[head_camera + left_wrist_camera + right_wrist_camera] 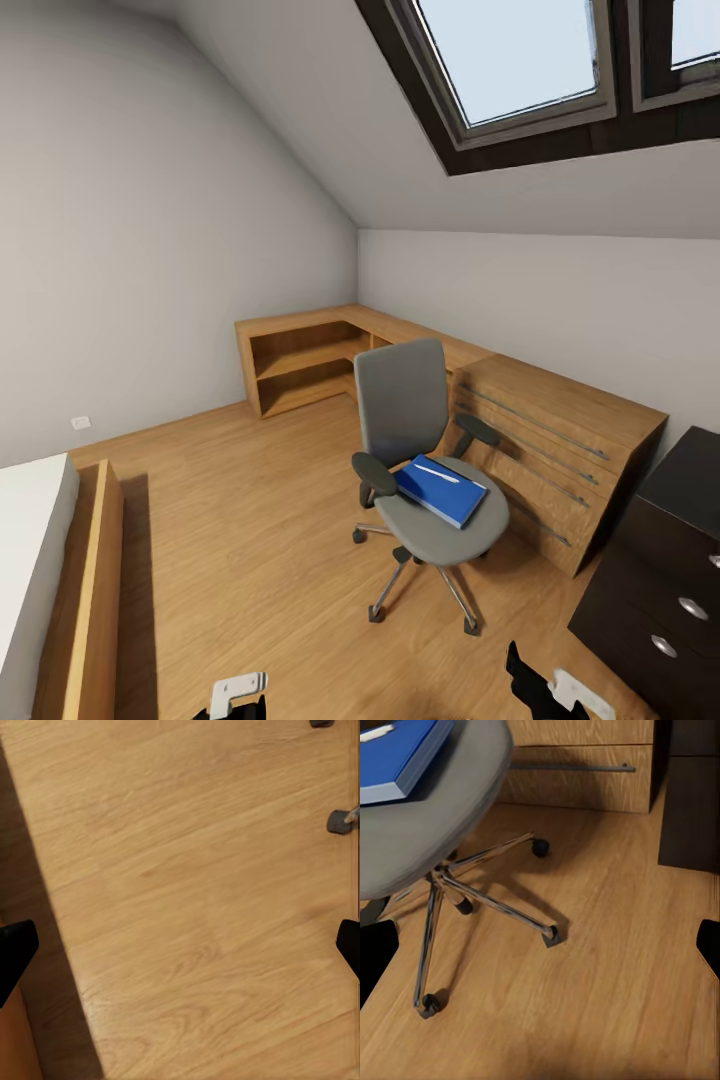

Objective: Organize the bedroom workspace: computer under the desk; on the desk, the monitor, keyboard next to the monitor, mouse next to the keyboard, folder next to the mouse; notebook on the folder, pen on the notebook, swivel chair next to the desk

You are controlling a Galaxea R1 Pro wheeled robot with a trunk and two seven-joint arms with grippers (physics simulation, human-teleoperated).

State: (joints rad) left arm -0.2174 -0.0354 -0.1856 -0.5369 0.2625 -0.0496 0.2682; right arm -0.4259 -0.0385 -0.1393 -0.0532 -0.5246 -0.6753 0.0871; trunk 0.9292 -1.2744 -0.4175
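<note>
Facing the swivel chair (425, 470) in the bedroom, both arms low at the near edge of the head view. Left pincer (180, 945) is spread wide, nothing between the tips, bare wood floor (195, 892) under it with a chair caster at the frame edge. Right pincer (540, 945) is spread wide too and empty, looking at the chrome star base (480, 889) and the underside edge of the seat.

Next out — the chair stands mid-floor, seat turned toward the robot. The blue folder (440, 489) lies flat on the seat, with a thin white stick on top of it, probably the pen (437, 473); too small to be sure. Can't make out a notebook.

To the robot's right, near, a dark drawer cabinet (665, 570). To the left, a bed (30, 560) with a wooden side rail. Behind the chair, a low wood drawer unit (560, 450), then open wood shelving (300, 365) wrapping the far corner. Skylight (520, 60) overhead.

Progress, as I judge it: early. Folder not yet moved off the chair, nothing in either pincer. The black-topped bench, monitor, keyboard, mouse and computer are nowhere in these frames, so I can't say whether those parts are done. Left for sure — folder to the bench, notebook and pen stacked on it, chair rolled up beside the bench. Likely next step: reach in for the folder.
</note>
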